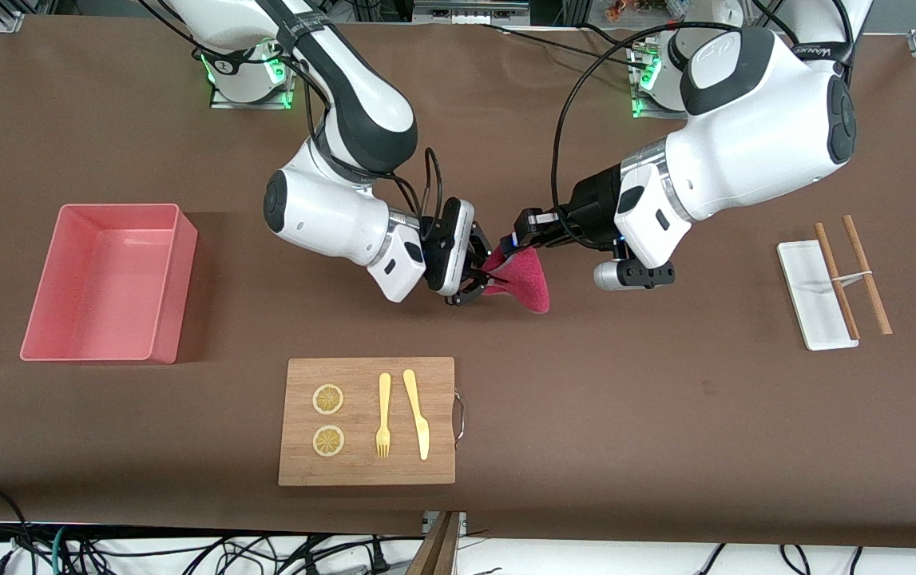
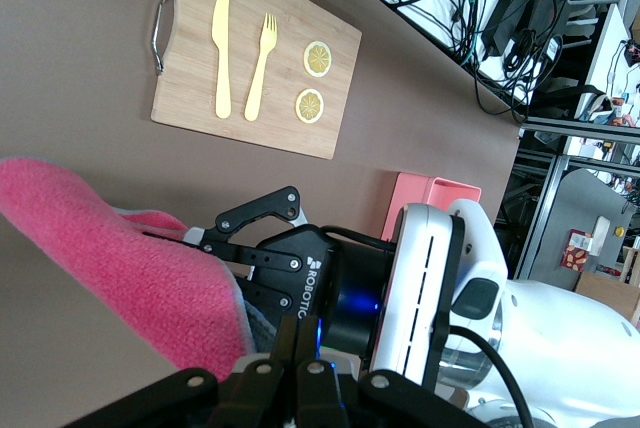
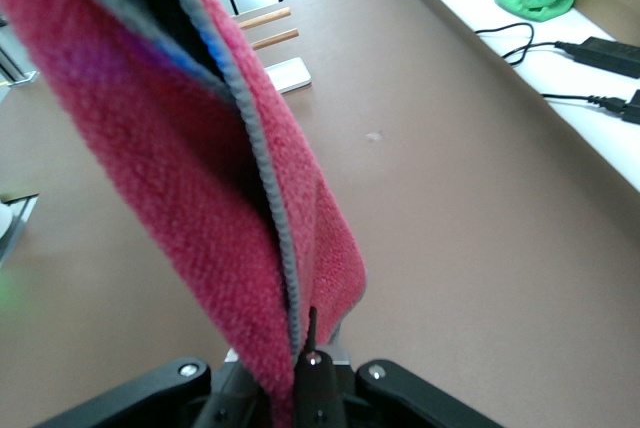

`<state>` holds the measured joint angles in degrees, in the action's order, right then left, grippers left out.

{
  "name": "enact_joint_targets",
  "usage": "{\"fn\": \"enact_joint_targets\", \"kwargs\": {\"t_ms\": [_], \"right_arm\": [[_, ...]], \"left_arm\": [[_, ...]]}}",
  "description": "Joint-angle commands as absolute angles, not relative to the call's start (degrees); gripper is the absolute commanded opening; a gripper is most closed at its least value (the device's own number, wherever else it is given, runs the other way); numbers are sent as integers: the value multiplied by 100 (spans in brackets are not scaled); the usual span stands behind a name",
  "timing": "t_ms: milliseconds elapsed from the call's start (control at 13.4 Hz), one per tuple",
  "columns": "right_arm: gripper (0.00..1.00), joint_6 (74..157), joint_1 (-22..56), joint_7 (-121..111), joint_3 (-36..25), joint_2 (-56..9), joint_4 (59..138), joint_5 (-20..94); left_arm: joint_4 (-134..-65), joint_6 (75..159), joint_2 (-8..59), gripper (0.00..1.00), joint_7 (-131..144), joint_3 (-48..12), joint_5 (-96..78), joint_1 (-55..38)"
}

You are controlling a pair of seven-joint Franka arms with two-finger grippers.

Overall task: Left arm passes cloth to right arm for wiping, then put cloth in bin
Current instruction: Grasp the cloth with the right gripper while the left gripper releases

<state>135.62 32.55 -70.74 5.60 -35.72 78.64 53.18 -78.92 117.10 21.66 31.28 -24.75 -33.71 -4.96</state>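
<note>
The crimson-pink cloth [image 1: 523,279] hangs in the air over the middle of the table, held between both grippers. My left gripper [image 1: 516,244] is shut on its upper edge. In the left wrist view the left gripper's fingers [image 2: 305,363] are pressed together beside the cloth [image 2: 110,248], whose grey underside shows. My right gripper [image 1: 483,277] is shut on the cloth's side edge, and the right wrist view shows the cloth [image 3: 200,198] pinched in the right gripper [image 3: 300,368]. The right gripper [image 2: 195,238] also shows in the left wrist view. The pale pink bin [image 1: 174,279] stands empty toward the right arm's end of the table.
A wooden chopping board [image 1: 442,375] with a fork, a knife and two lemon slices lies nearer the front camera than the grippers. A narrow white tray [image 1: 813,303] and two wooden sticks [image 1: 865,271] lie toward the left arm's end.
</note>
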Motion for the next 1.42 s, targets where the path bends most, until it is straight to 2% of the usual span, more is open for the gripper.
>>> {"fn": "enact_joint_targets", "kwargs": {"t_ms": [0, 75, 150, 224, 523, 748, 1047, 1346], "right_arm": [[0, 13202, 3252, -6935, 431, -3542, 7717, 5247], [0, 13166, 3243, -6917, 431, -3516, 7717, 5247], [0, 13149, 3243, -6847, 431, -3490, 7717, 5247], [0, 13105, 3226, -6777, 422, -3481, 7717, 5238], [0, 12780, 3164, -6759, 308, -3393, 7726, 5221], [0, 12246, 3067, -6759, 63, -3235, 7769, 4958], [0, 11428, 2849, -6812, -228, -3015, 7945, 4493], [0, 10978, 2453, -6776, -229, -2690, 8480, 3466]], "left_arm": [[-7761, 11707, 2215, 0, 3164, -2470, -3472, -501], [-7761, 11707, 2215, 0, 3173, -2470, -3480, -501], [-7761, 11690, 2206, 14, 3173, -2470, -3480, -492], [-7761, 11681, 2197, 99, 3129, -2470, -3463, -492], [-7761, 11663, 2171, 100, 3129, -2470, -3463, -475], [-7761, 11628, 2153, 100, 3129, -2452, -3463, -405], [-7752, 11233, 2136, 100, 3120, -2470, -3375, -229], [-7761, 10216, 2030, 100, 2271, -2399, -3000, 104]]}}
